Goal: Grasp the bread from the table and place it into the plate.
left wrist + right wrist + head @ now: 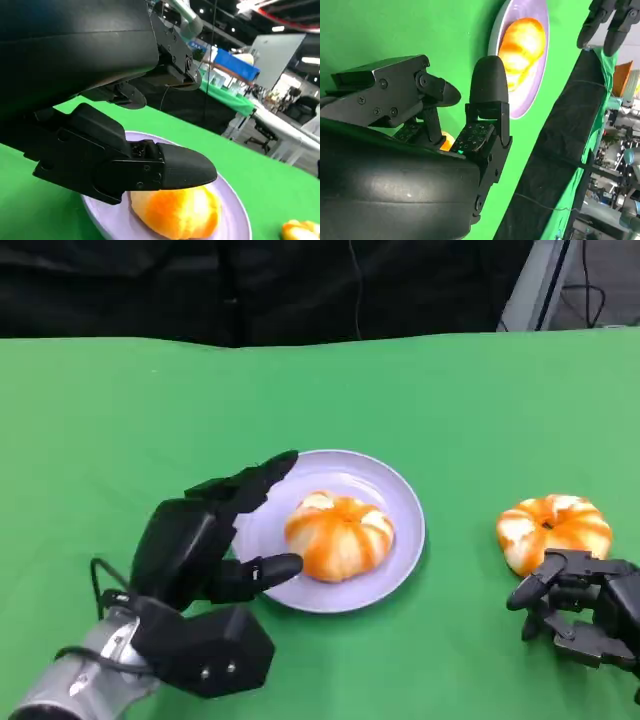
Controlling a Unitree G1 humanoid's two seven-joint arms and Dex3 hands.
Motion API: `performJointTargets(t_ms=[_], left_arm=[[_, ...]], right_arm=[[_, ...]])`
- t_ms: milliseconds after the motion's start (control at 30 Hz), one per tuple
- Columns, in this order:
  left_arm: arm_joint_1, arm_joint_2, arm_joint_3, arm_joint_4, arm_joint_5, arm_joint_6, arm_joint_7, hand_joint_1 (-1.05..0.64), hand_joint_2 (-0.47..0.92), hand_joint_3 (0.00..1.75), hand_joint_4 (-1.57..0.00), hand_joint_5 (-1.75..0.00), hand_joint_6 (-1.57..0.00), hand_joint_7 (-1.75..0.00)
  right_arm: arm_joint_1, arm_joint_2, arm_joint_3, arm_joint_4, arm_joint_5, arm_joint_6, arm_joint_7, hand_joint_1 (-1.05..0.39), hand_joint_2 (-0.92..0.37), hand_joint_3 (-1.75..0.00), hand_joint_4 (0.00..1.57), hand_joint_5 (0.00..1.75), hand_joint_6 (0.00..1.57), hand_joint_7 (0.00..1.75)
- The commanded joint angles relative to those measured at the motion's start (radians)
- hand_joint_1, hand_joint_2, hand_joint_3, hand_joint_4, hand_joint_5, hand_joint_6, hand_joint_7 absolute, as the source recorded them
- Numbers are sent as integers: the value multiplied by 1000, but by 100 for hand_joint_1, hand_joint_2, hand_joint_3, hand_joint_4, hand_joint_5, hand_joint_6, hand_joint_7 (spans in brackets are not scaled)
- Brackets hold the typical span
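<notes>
left hand point(215, 545) at plate's point(400, 495) left edge, fingers spread apart, holding nothing. right hand point(585, 605) just in front of a 2nd bread point(553, 530) on the green table point(120, 420), fingers apart, not gripping. farther in, bread point(338, 535) sits in plate.

Your left hand point(215, 540) is spread wide, holding nothing; your right hand point(580, 605) hangs with fingers loosely curled, apart, empty.

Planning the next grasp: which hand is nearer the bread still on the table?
Right. The right hand sits just in front of the bread on the table, nearly touching; the left hand is beside the plate, far across.
</notes>
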Motion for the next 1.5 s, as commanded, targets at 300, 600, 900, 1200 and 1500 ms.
performJointTargets(t_ms=[300, 600, 900, 1200, 1500], left_arm=[[98, 10, 106, -47, -92, -131, -5, -82, 92, 43, -71, -4, -54, -3], [159, 11, 181, -46, -142, -227, 9, -77, 92, 37, -79, -4, -61, -3], [193, 13, 228, -20, -130, -266, 27, -76, 92, 36, -81, -3, -62, -2], [220, 14, 270, 48, -183, -346, -5, -72, 92, 37, -83, -2, -63, -1], [220, 19, 308, 125, -212, -412, -19, -68, 92, 39, -84, -1, -64, -1]], right_arm=[[5, -15, -6, -4, 12, 3, -2, 9, -79, -68, 90, 137, 93, 99], [4, -16, -10, -3, 19, 5, 8, 10, -79, -70, 90, 137, 93, 98], [2, -19, -14, 1, 22, 10, 15, 10, -79, -70, 88, 139, 93, 99], [2, -22, -14, -2, 22, 12, 14, 10, -78, -71, 89, 139, 93, 100], [2, -24, -24, -2, 42, 28, 43, 10, -79, -71, 87, 140, 92, 100]])
